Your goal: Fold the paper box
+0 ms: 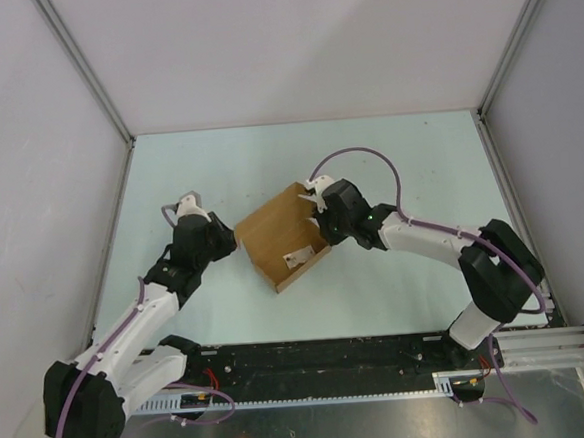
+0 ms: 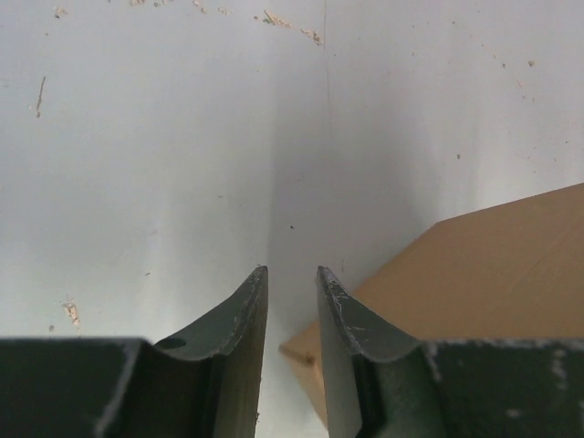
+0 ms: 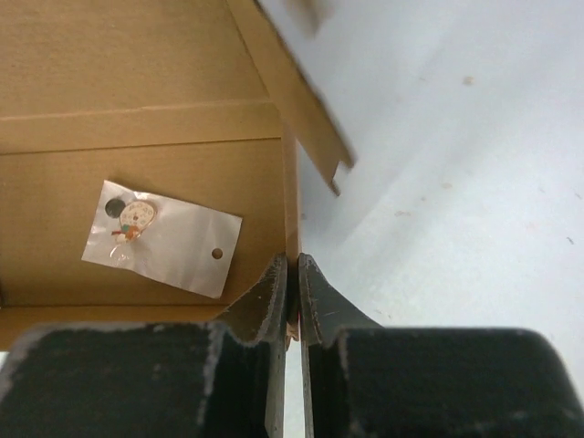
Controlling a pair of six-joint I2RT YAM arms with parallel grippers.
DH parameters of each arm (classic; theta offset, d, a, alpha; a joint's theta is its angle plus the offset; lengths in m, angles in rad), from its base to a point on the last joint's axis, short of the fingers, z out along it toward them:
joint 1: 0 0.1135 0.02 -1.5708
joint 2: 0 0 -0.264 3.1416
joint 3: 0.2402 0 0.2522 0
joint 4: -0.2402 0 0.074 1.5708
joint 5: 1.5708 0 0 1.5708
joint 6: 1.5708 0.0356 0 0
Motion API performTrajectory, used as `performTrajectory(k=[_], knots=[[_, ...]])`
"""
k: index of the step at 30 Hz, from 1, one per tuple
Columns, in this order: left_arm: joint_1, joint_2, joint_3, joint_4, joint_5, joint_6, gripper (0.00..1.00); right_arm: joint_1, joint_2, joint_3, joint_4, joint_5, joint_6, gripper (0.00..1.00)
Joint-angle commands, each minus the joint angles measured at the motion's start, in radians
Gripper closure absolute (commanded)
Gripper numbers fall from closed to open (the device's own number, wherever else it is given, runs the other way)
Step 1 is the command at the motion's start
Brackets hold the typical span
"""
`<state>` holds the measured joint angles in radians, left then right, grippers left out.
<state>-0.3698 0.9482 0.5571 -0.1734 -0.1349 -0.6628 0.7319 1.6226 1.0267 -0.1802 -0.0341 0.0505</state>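
The brown paper box [image 1: 278,235] sits mid-table, partly formed, its lid flap raised toward the upper left. A small silvery-white packet [image 3: 162,235] lies on its floor. My right gripper [image 3: 294,260] is shut on the box's right side wall [image 3: 289,196], one finger inside and one outside; in the top view it sits at the box's right edge [image 1: 324,215]. My left gripper [image 2: 292,272] is open a narrow gap and empty, just left of the box, whose corner [image 2: 474,269] shows beside its right finger. In the top view the left gripper [image 1: 200,217] is apart from the box.
Pale table [image 1: 388,152] enclosed by grey walls, with a metal post at each back corner [image 1: 126,140]. A black rail [image 1: 322,357] runs along the near edge between the arm bases.
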Motion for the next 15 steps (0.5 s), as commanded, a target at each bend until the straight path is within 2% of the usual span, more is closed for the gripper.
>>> performTrajectory(k=[1,2,8,11,12,15], knots=[[0.009,-0.023,-0.003,0.003,-0.023,-0.009,0.67,0.053,-0.09,-0.033,-0.024,0.293,0.228,1.0],[0.009,-0.026,-0.002,0.0,-0.026,-0.012,0.67,0.07,-0.098,-0.037,-0.028,0.374,0.303,1.0],[0.009,-0.071,-0.014,0.0,-0.035,-0.017,0.66,0.178,-0.057,-0.056,-0.082,0.587,0.561,1.0],[0.009,-0.117,-0.025,0.002,-0.048,-0.017,0.66,0.224,-0.023,-0.056,-0.162,0.716,0.768,1.0],[0.009,-0.14,-0.031,0.002,-0.051,-0.017,0.65,0.231,-0.017,-0.056,-0.183,0.741,0.872,1.0],[0.009,-0.16,-0.042,0.0,-0.055,-0.017,0.64,0.254,-0.004,-0.056,-0.248,0.792,0.995,1.0]])
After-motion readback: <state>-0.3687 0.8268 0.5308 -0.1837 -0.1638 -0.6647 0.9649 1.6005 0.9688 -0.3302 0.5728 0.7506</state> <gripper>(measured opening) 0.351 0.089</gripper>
